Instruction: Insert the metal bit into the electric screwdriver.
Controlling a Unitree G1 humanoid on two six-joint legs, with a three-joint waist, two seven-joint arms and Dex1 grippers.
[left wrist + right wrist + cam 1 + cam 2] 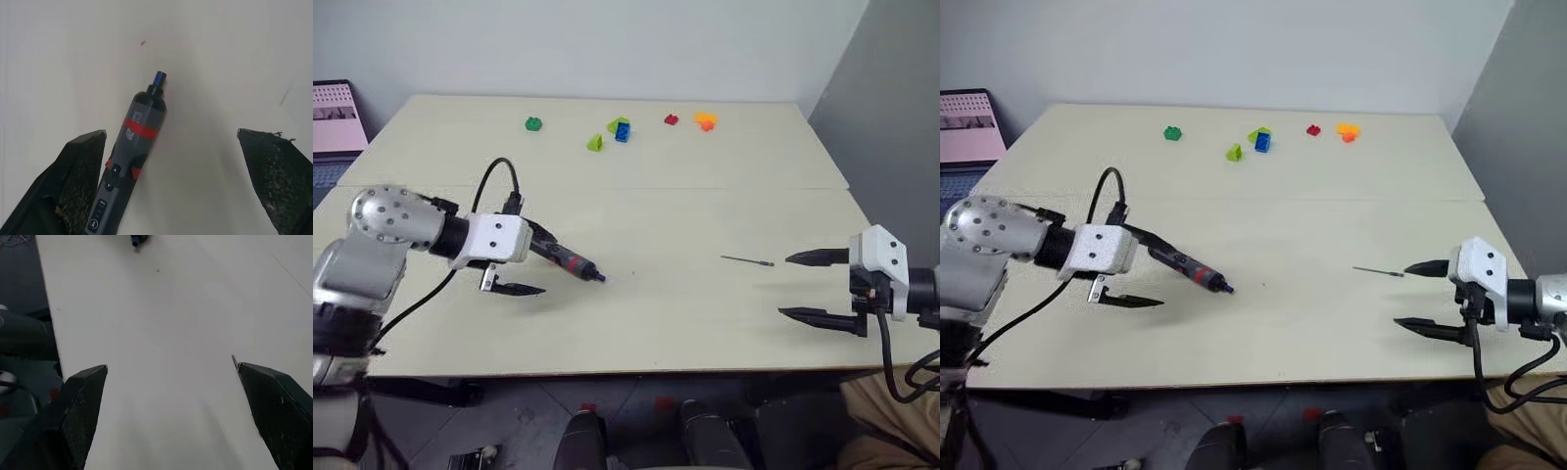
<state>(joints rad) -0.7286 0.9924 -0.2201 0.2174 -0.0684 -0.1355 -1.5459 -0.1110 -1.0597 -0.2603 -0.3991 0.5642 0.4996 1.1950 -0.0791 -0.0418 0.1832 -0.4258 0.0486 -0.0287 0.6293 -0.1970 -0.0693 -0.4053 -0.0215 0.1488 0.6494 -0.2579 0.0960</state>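
- The screwdriver [570,262] lies on the surface [685,215], below the spread fingers of the empty left pincer [536,264]. It looks rigid and smooth; best grasped at its thick body.
- The bit [747,260] lies just beside the open, empty right pincer [806,286]. It looks thin, light, rolls easily; pinch mid-length.

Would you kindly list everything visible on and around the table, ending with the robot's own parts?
electric screwdriver: one, black with a red band and bluish tip, lying on the table below the left gripper's fingers
metal bit: one, dark grey, lying on the table just ahead of the right gripper
toy bricks: several, green, blue, red and orange, along the far side
table: one, pale cream
laptop: one, pink screen, beyond the table's far left corner
left gripper: one, black fingers, open
right gripper: one, black fingers, open
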